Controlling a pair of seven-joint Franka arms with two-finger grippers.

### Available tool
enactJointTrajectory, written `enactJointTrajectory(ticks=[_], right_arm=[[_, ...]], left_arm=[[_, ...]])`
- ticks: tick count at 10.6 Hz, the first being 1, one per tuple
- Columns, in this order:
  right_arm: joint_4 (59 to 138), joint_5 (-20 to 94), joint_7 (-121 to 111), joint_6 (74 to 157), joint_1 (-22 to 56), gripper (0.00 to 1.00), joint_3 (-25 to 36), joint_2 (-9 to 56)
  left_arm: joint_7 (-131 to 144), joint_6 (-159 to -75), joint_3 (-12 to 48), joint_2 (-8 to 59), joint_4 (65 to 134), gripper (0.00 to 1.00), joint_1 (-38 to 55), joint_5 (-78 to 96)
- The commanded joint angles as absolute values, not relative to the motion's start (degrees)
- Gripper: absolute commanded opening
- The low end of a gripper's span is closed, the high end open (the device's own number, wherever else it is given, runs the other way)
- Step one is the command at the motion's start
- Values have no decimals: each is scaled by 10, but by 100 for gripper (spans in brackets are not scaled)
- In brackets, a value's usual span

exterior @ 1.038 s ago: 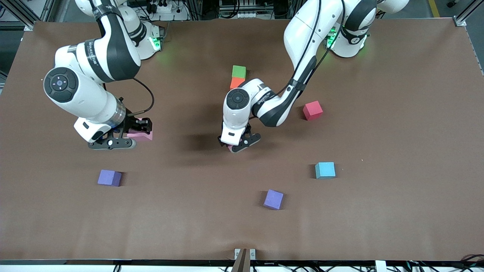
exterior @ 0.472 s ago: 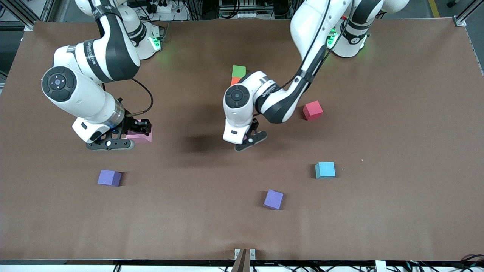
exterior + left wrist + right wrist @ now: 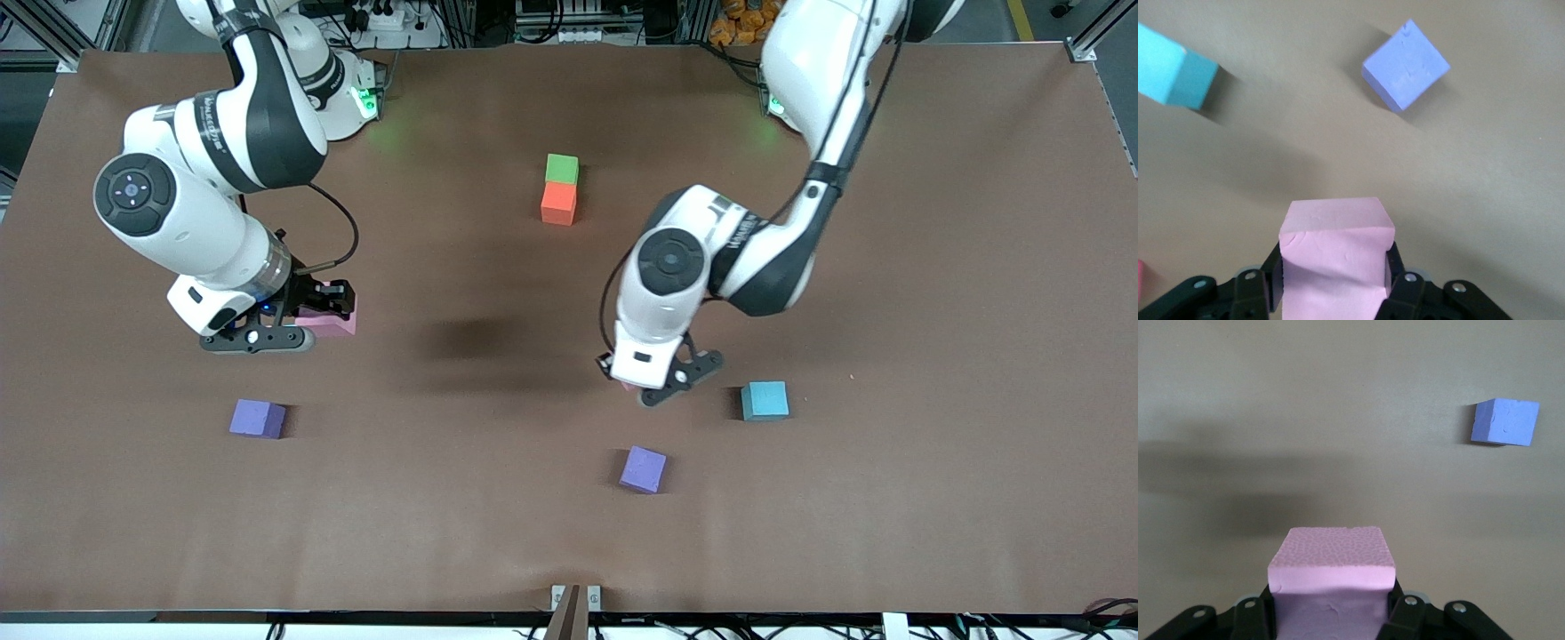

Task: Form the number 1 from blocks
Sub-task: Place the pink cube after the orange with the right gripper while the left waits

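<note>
We saw each gripper's jaws closed on a pink cube: left gripper [image 3: 662, 384] airborne, right gripper [image 3: 293, 322] near the tabletop's right-arm end.

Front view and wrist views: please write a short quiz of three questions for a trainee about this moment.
1. True or false: the green block touches the orange block.
2. What does the left gripper hold? A) cyan cube B) pink block C) nothing
3. Fill in: the right gripper is shut on a ____ block.

Key
1. True; the green one lies farther from the front camera.
2. B, a pink block, over the table between the cyan cube and a purple block.
3. Pink.
</note>
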State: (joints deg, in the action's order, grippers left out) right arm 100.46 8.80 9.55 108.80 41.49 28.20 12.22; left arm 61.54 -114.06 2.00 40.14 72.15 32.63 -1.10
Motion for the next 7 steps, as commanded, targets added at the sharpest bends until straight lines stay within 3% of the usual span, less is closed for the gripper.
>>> enactJointTrajectory(ticks=[1,7], right_arm=[[1019,77,102,1092,413,0,279,103],[1019,77,140,1100,446,0,278,111]], left_arm=[[563,-1115,27,380,741,0,323,6],[543,-1105,28,380,745,0,323,11]])
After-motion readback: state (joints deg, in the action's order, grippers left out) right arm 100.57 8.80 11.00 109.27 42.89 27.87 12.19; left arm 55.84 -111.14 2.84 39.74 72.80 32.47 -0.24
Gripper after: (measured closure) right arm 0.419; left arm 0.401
